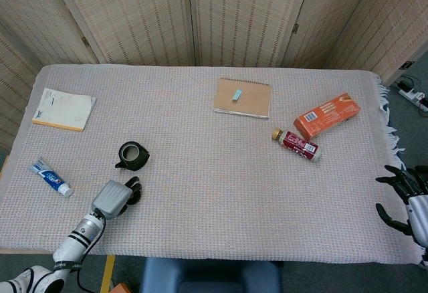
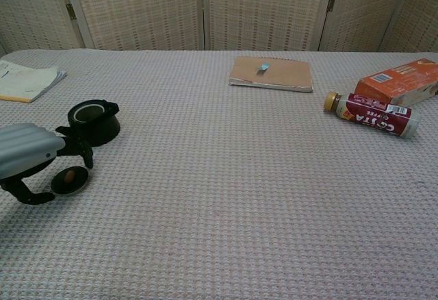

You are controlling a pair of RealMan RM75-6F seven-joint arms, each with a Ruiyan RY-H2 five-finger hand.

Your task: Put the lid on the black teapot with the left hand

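So the left hand (image 2: 31,156) is sitting right over the lid (image 2: 69,179), which lies flat on the desk (image 2: 226,197) just in front of the black teapot (image 2: 94,121), on the near side of it. In the chest view the fingers (image 2: 81,151) curve down over the top of the lid and the thumb hooks around the near left side, so it's cupped around the lid, but I honestly can't tell if it's actually touching or gripping it, the lid looks like it's flat on the cloth. In the head view the hand (image 1: 114,198) covers most of the lid so you can't make it out there. The teapot (image 1: 132,155) itself stands upright with its mouth open, no lid on it. Going outward from the teapot: a toothpaste tube (image 1: 50,177) lies off to its left, a notepad (image 1: 64,109) is further left and back, a brown spiral notebook (image 1: 243,98) with a small blue eraser (image 1: 237,95) on top sits well off to the right and back, and beyond that to the right there's a red coffee bottle (image 1: 298,144) lying on its side, just beside an orange box (image 1: 326,115). The right hand (image 1: 409,199) is way over at the far right edge of the desk, fingers spread apart and holding nothing
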